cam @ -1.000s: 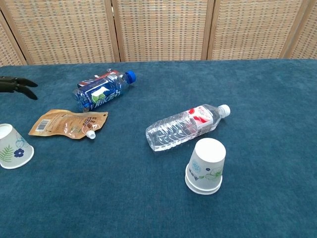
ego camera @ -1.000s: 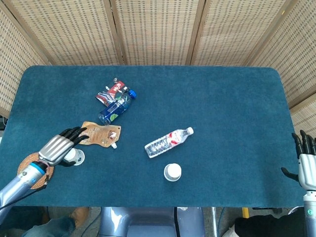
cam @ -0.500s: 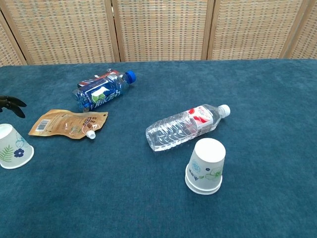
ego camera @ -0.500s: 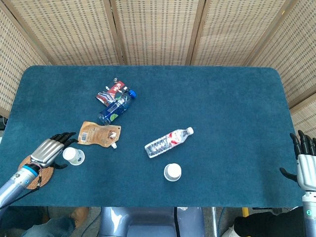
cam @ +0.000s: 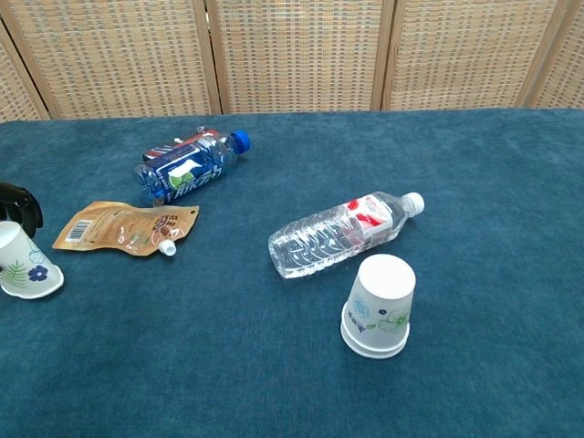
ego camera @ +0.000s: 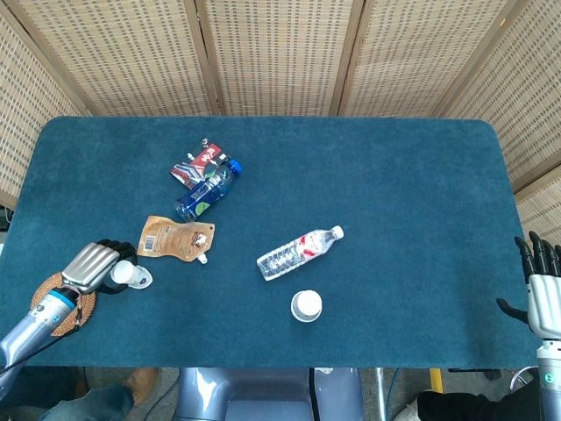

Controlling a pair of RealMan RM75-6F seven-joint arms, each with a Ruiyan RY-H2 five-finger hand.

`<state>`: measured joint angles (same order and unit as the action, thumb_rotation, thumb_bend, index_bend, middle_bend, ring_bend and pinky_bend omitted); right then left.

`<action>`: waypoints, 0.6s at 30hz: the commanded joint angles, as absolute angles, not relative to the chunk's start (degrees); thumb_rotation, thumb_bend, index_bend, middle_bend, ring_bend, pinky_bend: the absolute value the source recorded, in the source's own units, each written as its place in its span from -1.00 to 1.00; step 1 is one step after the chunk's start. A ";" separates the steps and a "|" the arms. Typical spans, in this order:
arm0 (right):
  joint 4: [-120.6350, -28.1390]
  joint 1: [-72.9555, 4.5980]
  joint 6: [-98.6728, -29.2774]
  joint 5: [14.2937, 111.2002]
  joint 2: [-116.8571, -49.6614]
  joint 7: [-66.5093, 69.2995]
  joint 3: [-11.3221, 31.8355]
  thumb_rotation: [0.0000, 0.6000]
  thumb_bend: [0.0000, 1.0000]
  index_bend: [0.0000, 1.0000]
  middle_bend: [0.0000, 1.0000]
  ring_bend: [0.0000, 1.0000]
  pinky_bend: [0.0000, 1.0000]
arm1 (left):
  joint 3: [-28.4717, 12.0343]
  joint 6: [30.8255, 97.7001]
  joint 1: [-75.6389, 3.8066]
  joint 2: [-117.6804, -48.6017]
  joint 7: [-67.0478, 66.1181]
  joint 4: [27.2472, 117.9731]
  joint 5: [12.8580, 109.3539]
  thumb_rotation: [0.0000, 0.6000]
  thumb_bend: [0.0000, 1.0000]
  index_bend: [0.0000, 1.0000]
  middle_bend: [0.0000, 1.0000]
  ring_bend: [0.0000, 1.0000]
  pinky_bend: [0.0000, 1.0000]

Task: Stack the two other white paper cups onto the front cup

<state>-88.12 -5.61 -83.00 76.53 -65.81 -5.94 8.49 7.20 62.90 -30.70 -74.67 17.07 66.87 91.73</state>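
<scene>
A white paper cup stands upside down near the front middle of the blue table. A second white cup with a leaf print is at the front left, tipped to one side. My left hand is wrapped around it, with its dark fingers curled around the cup's side; most of the hand is cut off in the chest view. My right hand hangs open beyond the table's right edge, holding nothing. I see no third separate cup.
A clear water bottle lies just behind the front cup. A brown pouch, a blue bottle and a red packet lie at the left. A woven coaster sits under my left wrist.
My left hand drew back from over the pouch, came down beside the left cup and closed around it. The cup has tipped over to one side. The right hand stays still.
</scene>
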 commanded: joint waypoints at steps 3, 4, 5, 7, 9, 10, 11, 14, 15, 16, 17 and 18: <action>-88.24 -5.59 -83.01 76.41 -65.74 -5.82 8.58 1.00 -1.00 -1.00 -1.00 -1.00 -1.00 | 5.99 64.68 -32.13 -72.13 18.75 71.14 93.73 1.00 -0.45 -0.04 -0.32 -0.34 -0.38; -88.24 -5.59 -82.97 76.38 -65.73 -5.81 8.57 1.00 -1.00 -1.00 -1.00 -1.00 -1.00 | 5.57 65.16 -32.74 -71.34 18.94 72.74 94.43 1.00 -0.46 -0.04 -0.32 -0.34 -0.38; -88.22 -5.62 -82.87 76.35 -65.74 -5.79 8.55 1.00 -1.00 -1.00 -1.00 -1.00 -1.00 | 4.92 65.69 -33.70 -70.27 18.87 75.27 95.37 1.00 -0.46 -0.04 -0.32 -0.34 -0.38; -88.26 -5.64 -82.81 76.38 -65.78 -5.76 8.51 1.00 -1.00 -1.00 -1.00 -1.00 -1.00 | 3.44 66.05 -35.92 -68.17 17.11 81.15 97.25 1.00 -0.46 -0.04 -0.32 -0.34 -0.38; -88.23 -5.64 -82.88 76.44 -65.79 -5.82 8.50 1.00 -1.00 -1.00 -1.00 -1.00 -1.00 | 2.25 65.35 -37.48 -66.85 14.97 85.67 97.79 1.00 -0.46 -0.05 -0.32 -0.34 -0.38; -88.20 -5.63 -82.92 76.45 -65.80 -5.81 8.52 1.00 -1.00 -1.00 -1.00 -1.00 -1.00 | 1.49 64.87 -38.37 -66.44 13.57 87.82 98.02 1.00 -0.46 -0.05 -0.32 -0.34 -0.38; -88.15 -5.63 -82.94 76.39 -65.80 -5.72 8.58 1.00 -1.00 -1.00 -1.00 -1.00 -1.00 | 0.41 63.84 -39.61 -66.17 11.54 90.43 97.96 1.00 -0.46 -0.05 -0.32 -0.34 -0.38; -87.92 -5.60 -82.86 76.08 -65.74 -5.39 8.72 1.00 -1.00 -1.00 -1.00 -1.00 -1.00 | -2.53 60.04 -42.62 -66.88 6.86 95.17 95.73 1.00 -0.46 -0.05 -0.32 -0.34 -0.38; -87.85 -5.59 -82.83 76.03 -65.74 -5.27 8.74 1.00 -1.00 -1.00 -1.00 -1.00 -1.00 | -3.08 59.24 -43.15 -67.15 5.97 95.91 95.05 1.00 -0.46 -0.05 -0.32 -0.34 -0.38; -87.74 -5.56 -82.79 75.93 -65.71 -5.10 8.78 1.00 -1.00 -1.00 -1.00 -1.00 -1.00 | -3.94 57.97 -44.04 -67.76 4.74 96.91 94.03 1.00 -0.46 -0.05 -0.32 -0.34 -0.38; -87.64 -5.57 -82.72 75.83 -65.67 -4.97 8.83 1.00 -1.00 -1.00 -1.00 -1.00 -1.00 | -4.79 56.69 -44.98 -68.54 3.61 97.63 92.98 1.00 -0.46 -0.05 -0.32 -0.34 -0.38; -87.54 -5.57 -82.65 75.69 -65.63 -4.89 8.88 1.00 -1.00 -1.00 -1.00 -1.00 -1.00 | -5.55 55.43 -45.91 -69.40 2.59 98.18 91.97 1.00 -0.47 -0.05 -0.32 -0.34 -0.38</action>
<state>-87.57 -5.57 -82.68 75.73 -65.65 -4.92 8.85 -3.08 58.39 -43.27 -68.17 5.19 95.75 94.27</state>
